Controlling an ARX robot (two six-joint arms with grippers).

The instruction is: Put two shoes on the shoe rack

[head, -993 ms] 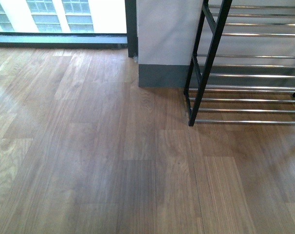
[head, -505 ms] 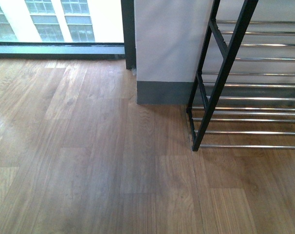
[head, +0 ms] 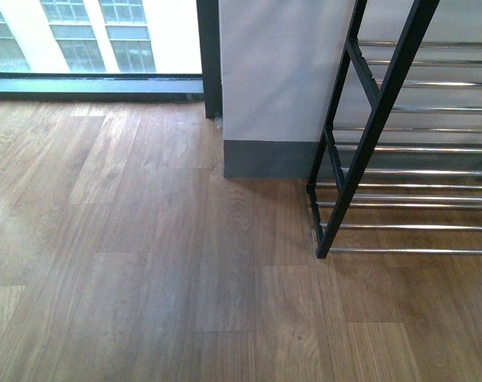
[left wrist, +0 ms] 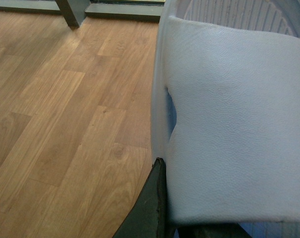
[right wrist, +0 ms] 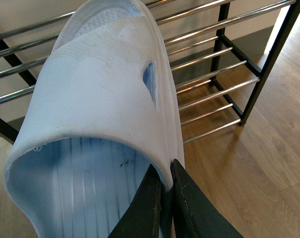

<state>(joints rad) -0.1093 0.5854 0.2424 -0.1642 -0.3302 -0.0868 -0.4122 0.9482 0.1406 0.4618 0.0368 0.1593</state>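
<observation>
The two shoes are in my grippers. The shoe rack point(head: 376, 119), a black frame with chrome bars, stands at the right of the front view, which shows neither arm. My left gripper point(left wrist: 169, 218) is shut on the wide strap of a pale blue slide sandal point(left wrist: 234, 124) held above the wood floor. My right gripper point(right wrist: 167, 173) is shut on the strap edge of a second pale blue slide sandal point(right wrist: 100, 94). That sandal hangs in front of the shoe rack point(right wrist: 271, 59), its toe end toward the bars.
A white wall corner point(head: 273, 79) with a dark grey skirting stands just left of the rack. A floor-level window point(head: 90, 32) runs along the back left. Wood plank floor point(head: 145, 278) fills the foreground.
The front view has drawn closer to the rack. The rack's end frame and the wall corner now look larger and sit lower in the picture.
</observation>
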